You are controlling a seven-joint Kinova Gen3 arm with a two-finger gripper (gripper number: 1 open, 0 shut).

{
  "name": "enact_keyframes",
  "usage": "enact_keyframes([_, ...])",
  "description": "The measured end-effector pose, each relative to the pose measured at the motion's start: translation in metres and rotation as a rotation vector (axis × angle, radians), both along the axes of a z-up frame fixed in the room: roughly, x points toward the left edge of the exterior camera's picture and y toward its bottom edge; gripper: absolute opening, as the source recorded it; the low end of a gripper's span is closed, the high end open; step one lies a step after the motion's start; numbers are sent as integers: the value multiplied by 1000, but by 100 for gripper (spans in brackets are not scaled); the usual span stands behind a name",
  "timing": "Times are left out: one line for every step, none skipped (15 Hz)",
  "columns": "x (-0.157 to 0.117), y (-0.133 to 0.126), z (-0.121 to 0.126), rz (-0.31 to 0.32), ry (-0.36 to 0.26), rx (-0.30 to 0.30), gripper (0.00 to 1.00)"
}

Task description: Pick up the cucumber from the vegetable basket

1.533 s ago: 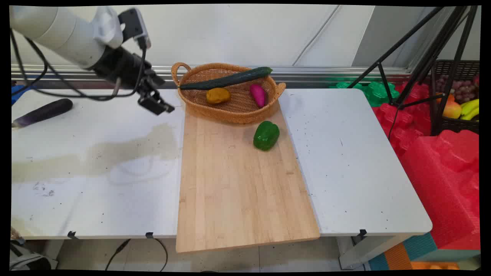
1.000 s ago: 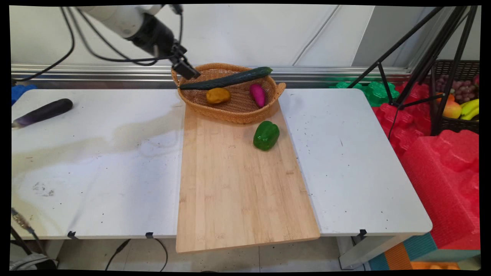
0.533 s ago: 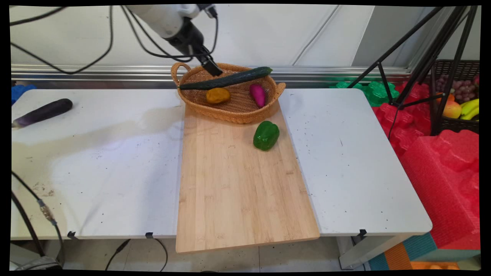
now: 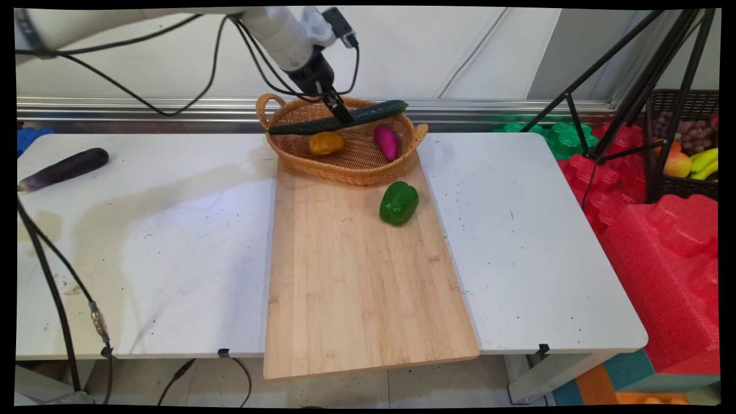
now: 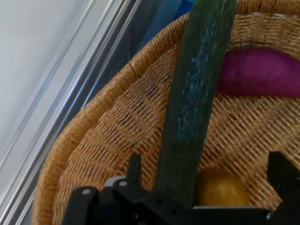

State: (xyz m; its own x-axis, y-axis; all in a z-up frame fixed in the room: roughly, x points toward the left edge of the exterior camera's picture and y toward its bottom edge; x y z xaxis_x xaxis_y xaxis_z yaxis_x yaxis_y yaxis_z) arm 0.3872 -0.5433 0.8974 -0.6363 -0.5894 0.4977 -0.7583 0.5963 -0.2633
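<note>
A long dark green cucumber (image 4: 376, 111) lies slantwise across the rim of a wicker basket (image 4: 351, 172) at the far end of a wooden board (image 4: 356, 287). My gripper (image 4: 343, 117) hangs right over the cucumber's middle. In the hand view the cucumber (image 5: 197, 93) runs up between my gripper's (image 5: 206, 180) open fingers, closer to the left one, and neither touches it. Below it in the basket (image 5: 117, 131) lie a yellow potato (image 5: 220, 190) and a purple sweet potato (image 5: 262, 72). The main view also shows the potato (image 4: 326, 143) and the sweet potato (image 4: 387, 142).
A green bell pepper (image 4: 398, 203) lies on the board just in front of the basket. A dark eggplant (image 4: 63, 168) rests at the table's far left. Black cables (image 4: 57, 299) hang at the near left. A tripod (image 4: 627, 86), red foam (image 4: 661, 253) and a fruit crate (image 4: 687, 144) stand off the right edge.
My arm has swung from the table's left side to the right and down, bringing the gripper from beside the basket's left handle to over the cucumber. The vegetables have not moved.
</note>
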Motion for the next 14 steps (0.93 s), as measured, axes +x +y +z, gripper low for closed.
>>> enact_keyframes([-3, -11, -9, -4, -3, 15, 100])
enact_keyframes([-5, -19, -16, -8, -5, 27, 100])
enact_keyframes([-7, -25, -22, -12, -8, 37, 100])
enact_keyframes([-8, -29, -26, -14, -9, 43, 100])
enact_keyframes([-10, -34, -30, -15, -11, 51, 100])
enact_keyframes([-11, -39, -35, -16, -15, 59, 100])
enact_keyframes([-11, -43, -40, -15, -18, 65, 100])
enact_keyframes([-12, -46, -42, -14, -20, 68, 100])
enact_keyframes([-12, -47, -43, -13, -22, 70, 100])
enact_keyframes([-12, -50, -45, -12, -25, 71, 0])
enact_keyframes([-12, -51, -46, -9, -28, 70, 0])
enact_keyframes([-12, -52, -47, -8, -30, 69, 0])
enact_keyframes([-12, -52, -47, -7, -33, 67, 0])
enact_keyframes([-12, -53, -47, -6, -36, 63, 0])
